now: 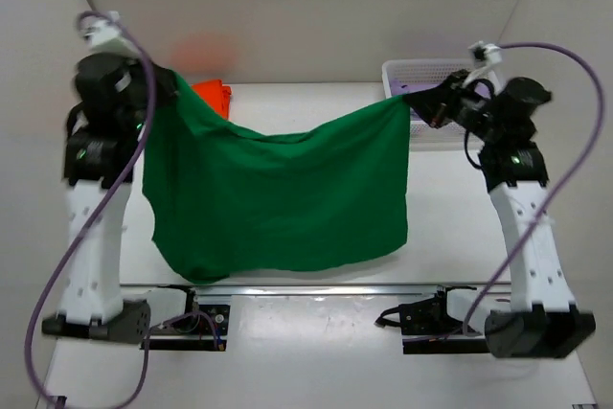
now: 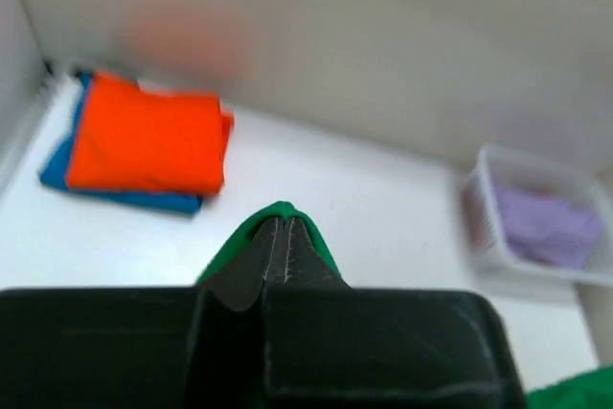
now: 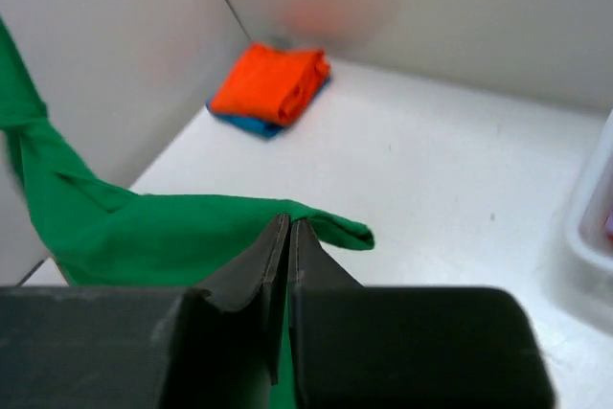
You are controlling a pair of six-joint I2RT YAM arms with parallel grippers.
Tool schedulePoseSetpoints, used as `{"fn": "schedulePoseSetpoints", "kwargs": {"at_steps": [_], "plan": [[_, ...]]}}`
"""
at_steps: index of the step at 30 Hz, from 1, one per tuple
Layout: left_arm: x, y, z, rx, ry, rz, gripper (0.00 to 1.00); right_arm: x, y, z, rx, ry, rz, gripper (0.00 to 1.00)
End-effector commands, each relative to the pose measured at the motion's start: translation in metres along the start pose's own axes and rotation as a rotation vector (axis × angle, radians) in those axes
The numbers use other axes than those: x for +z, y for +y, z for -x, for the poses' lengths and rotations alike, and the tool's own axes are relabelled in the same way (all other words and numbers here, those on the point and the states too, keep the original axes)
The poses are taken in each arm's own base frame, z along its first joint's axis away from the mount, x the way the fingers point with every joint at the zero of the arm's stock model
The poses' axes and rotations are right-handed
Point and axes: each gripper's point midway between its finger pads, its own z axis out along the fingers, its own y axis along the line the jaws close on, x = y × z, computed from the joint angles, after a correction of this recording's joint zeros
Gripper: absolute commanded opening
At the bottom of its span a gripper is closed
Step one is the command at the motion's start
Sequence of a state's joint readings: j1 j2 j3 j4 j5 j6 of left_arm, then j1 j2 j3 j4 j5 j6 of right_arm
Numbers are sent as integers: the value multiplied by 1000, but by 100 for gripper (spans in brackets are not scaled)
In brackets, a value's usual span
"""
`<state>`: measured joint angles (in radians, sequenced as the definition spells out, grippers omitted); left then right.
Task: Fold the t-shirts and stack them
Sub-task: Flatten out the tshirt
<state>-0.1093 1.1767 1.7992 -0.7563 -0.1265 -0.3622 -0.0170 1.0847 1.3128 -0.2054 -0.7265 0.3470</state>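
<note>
The green t-shirt (image 1: 278, 193) hangs spread in the air between my two grippers, sagging in the middle, its lower edge near the table's front. My left gripper (image 1: 165, 79) is shut on its upper left corner; green cloth (image 2: 280, 210) wraps the shut fingertips in the left wrist view. My right gripper (image 1: 410, 99) is shut on the upper right corner; the cloth (image 3: 172, 237) trails left from the fingertips in the right wrist view. The folded orange t-shirt (image 2: 148, 136) lies on the folded blue t-shirt (image 2: 144, 200) at the back left; the stack also shows in the right wrist view (image 3: 273, 83).
A white basket (image 1: 426, 79) with purple cloth (image 2: 548, 227) in it stands at the back right, just behind my right gripper. White walls enclose the table at the back and both sides. A metal rail (image 1: 316, 287) runs along the near edge.
</note>
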Motion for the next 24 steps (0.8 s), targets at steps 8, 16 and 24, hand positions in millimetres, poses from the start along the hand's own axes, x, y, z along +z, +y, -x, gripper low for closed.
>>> {"fn": "schedulePoseSetpoints", "kwargs": {"at_steps": [8,16,24], "plan": [[138,3,-17,-6,161,-40,0,93,-59,-13,-43,101,5,0],[57,-23,84,-87,-157,-177,0,88,-46,63,-138,62,7,0],[24,2,-114,-121,182,-168,0,48,-91,-103,183,325,-52,0]]}}
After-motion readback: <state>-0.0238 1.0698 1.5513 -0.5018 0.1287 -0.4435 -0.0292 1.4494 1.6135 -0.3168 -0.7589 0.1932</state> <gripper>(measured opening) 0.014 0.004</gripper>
